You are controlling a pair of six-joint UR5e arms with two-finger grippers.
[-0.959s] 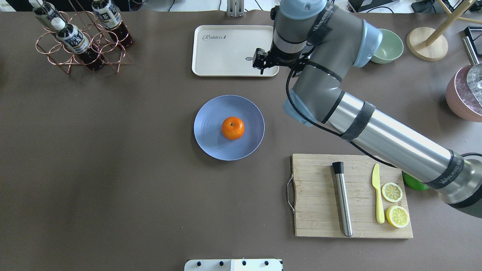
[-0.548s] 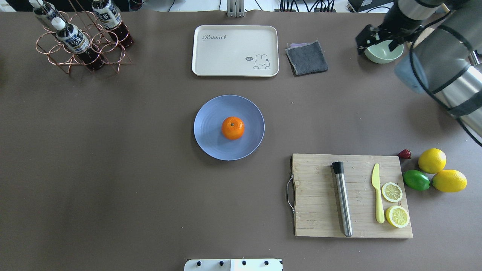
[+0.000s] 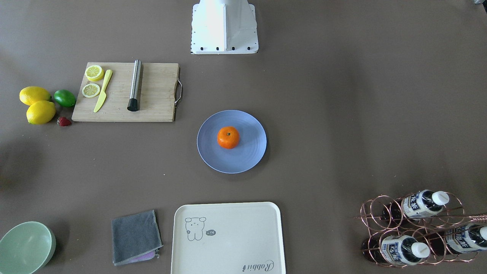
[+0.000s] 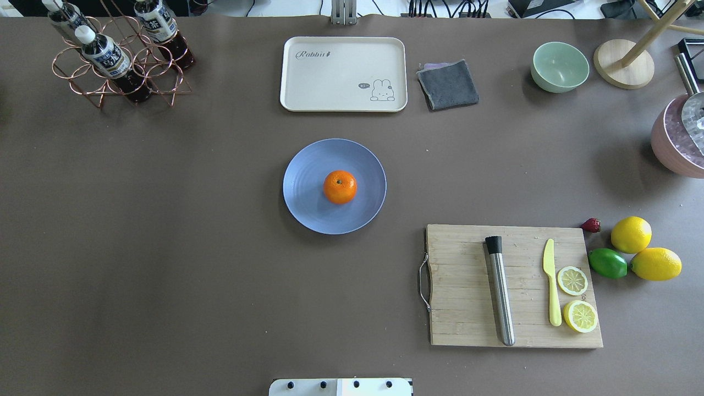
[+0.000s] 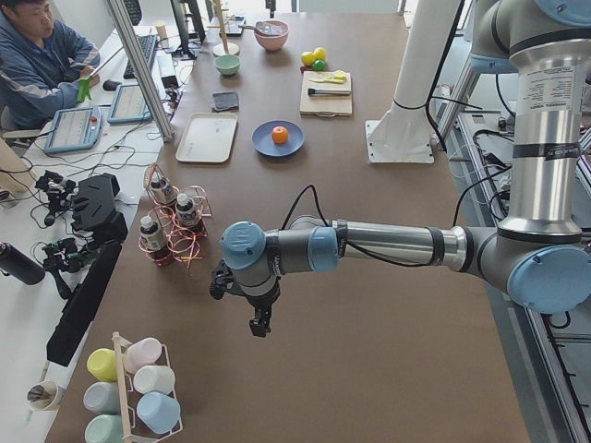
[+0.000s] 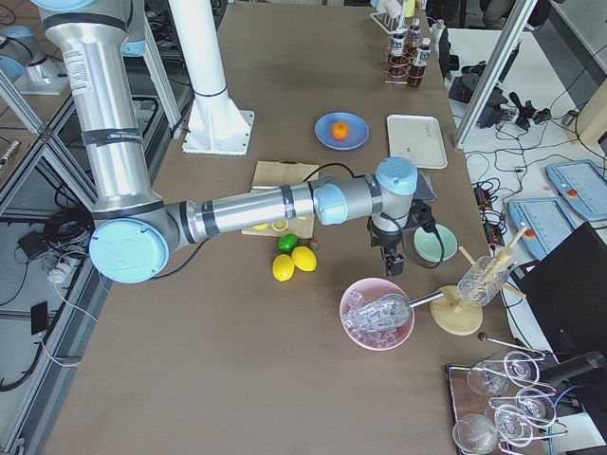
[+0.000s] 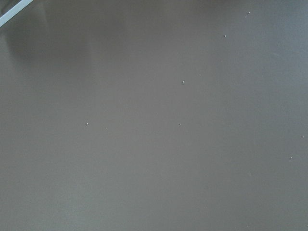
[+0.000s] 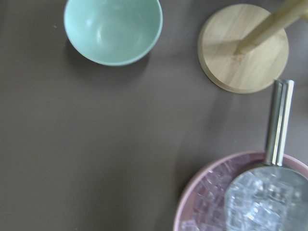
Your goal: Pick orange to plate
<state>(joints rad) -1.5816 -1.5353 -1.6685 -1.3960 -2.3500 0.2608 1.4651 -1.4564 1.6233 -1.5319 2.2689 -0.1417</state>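
The orange [image 4: 340, 187] sits near the middle of the periwinkle-blue plate [image 4: 308, 212], stem dot up, with nothing touching it. The front-facing view shows the same orange [image 3: 228, 137] on the plate [image 3: 245, 158]. Neither gripper appears in the overhead or front-facing views. In the exterior left view my left gripper [image 5: 259, 327] hangs over bare table far from the plate [image 5: 263, 145]. In the exterior right view my right gripper [image 6: 394, 266] hangs between the green bowl and the pink bowl, well away from the orange [image 6: 340, 129]. I cannot tell whether either is open or shut.
A cream tray [image 4: 341, 74], grey cloth [image 4: 448, 84] and green bowl [image 4: 560, 66] line the far edge. A cutting board [image 4: 467, 286] with lemon slices, two lemons [image 4: 631, 234] and a lime [image 4: 608, 263] lie right. A bottle rack [image 4: 118, 60] stands far left; a pink ice bowl [image 4: 679, 143] stands right.
My right arm swung from over the tray's corner to the right, past the green bowl, and has left the overhead view. The orange and plate have not moved.
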